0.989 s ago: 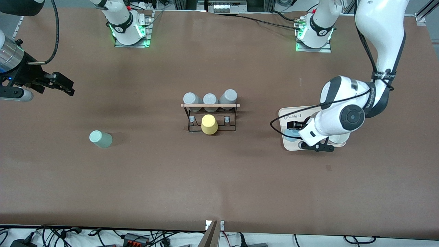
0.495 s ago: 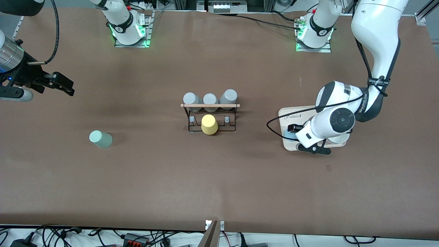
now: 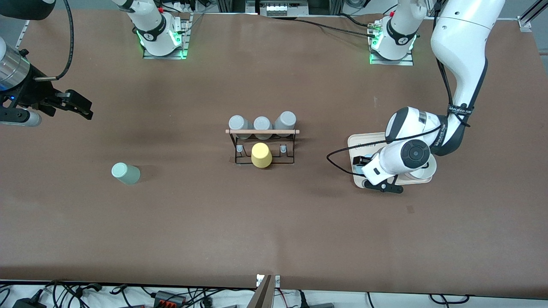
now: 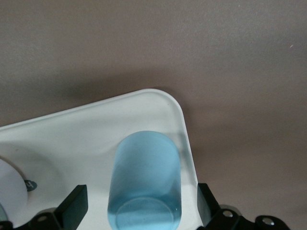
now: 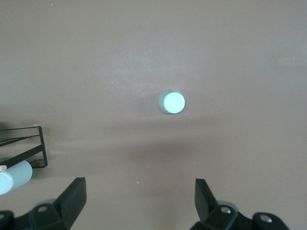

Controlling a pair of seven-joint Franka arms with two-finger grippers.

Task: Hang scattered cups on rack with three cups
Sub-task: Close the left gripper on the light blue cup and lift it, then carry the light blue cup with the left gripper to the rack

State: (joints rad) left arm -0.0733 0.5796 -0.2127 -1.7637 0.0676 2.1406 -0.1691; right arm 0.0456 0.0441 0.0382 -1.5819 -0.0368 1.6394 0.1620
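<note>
The light blue cup [image 4: 145,182] sits on a white tray [image 4: 72,139], near its corner. My left gripper [image 4: 142,206] is open around it, one finger on each side with gaps to the cup. In the front view the left gripper [image 3: 364,171] hides most of that cup. The mint-green cup [image 3: 125,173] stands on the table toward the right arm's end; it also shows in the right wrist view [image 5: 172,102]. The black wire rack [image 3: 262,145] stands mid-table. My right gripper [image 3: 81,107] is open and empty in the air, and waits.
Three grey cups [image 3: 262,124] hang on the rack behind its wooden rod [image 3: 262,131]. A yellow cup [image 3: 261,155] sits on a front peg. The tray [image 3: 364,141] also holds a white round dish [image 3: 424,173]. A rack corner [image 5: 29,143] shows in the right wrist view.
My left arm has moved down, bringing the gripper around the blue cup. The right arm and the cups have not moved.
</note>
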